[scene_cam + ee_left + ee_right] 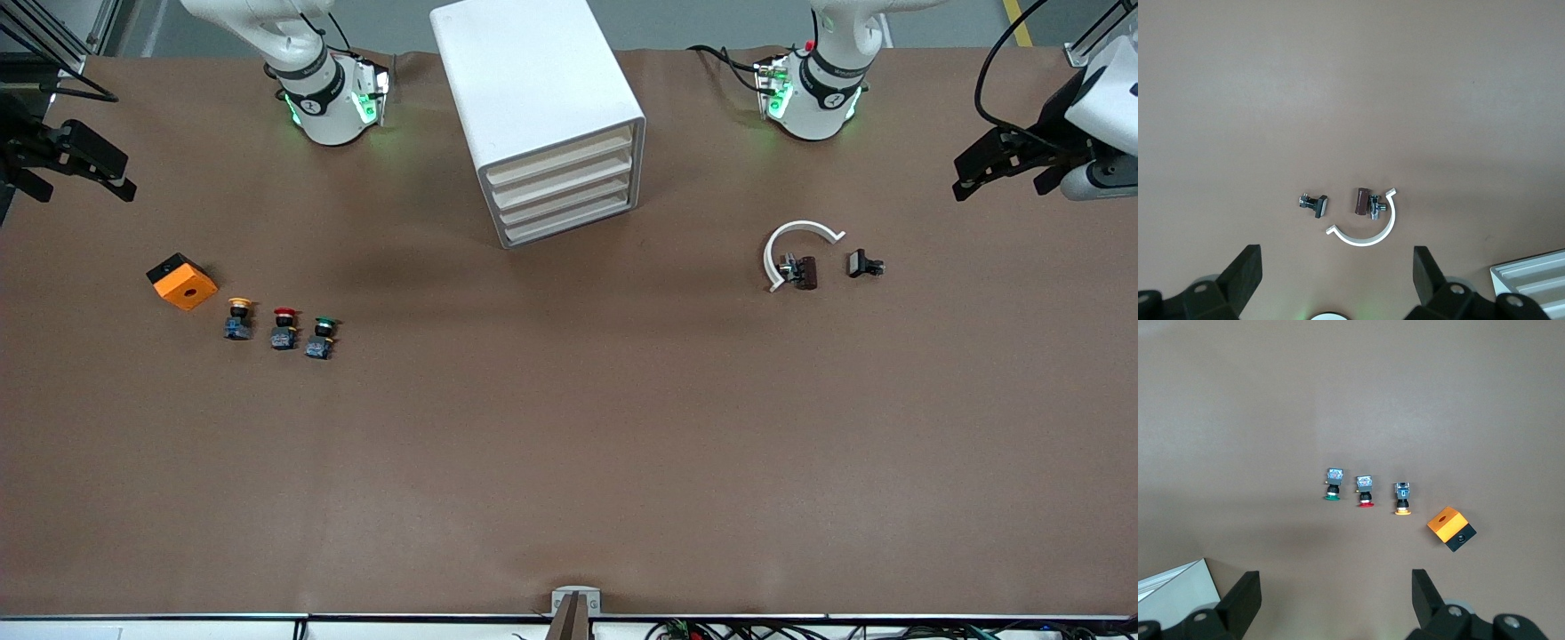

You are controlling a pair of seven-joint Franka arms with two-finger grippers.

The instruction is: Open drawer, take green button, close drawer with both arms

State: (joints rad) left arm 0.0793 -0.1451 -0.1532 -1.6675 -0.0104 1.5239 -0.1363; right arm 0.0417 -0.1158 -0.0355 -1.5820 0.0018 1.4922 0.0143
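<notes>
**Green button waits out on the table, drawers all shut**

The button [321,337] with the green cap lies on the brown table [569,444], toward the right arm's end. It is the last in a short row: the red button [284,328] is just beside it, then the yellow button [238,319], then an orange box [181,281] closest to that edge. The row sits nearer the front camera than the drawer unit. In the right wrist view the green one [1333,484] lies with its cap pointing toward the gripper.

The white drawer unit [540,111] stands at the middle of the robots' edge of the table. All its drawers look pushed in, so I think nothing has begun.

The right gripper [67,160] hangs over the table's edge at the right arm's end, fingers [1238,603] spread wide and holding nothing. It is the closer one to the button, so I would guess that arm takes it.

The left gripper [1009,160] waits over the left arm's edge, also wide and bare. Close to it lie a white curved clip [794,244], a small brown part [805,272] and a small black part [862,264].
</notes>
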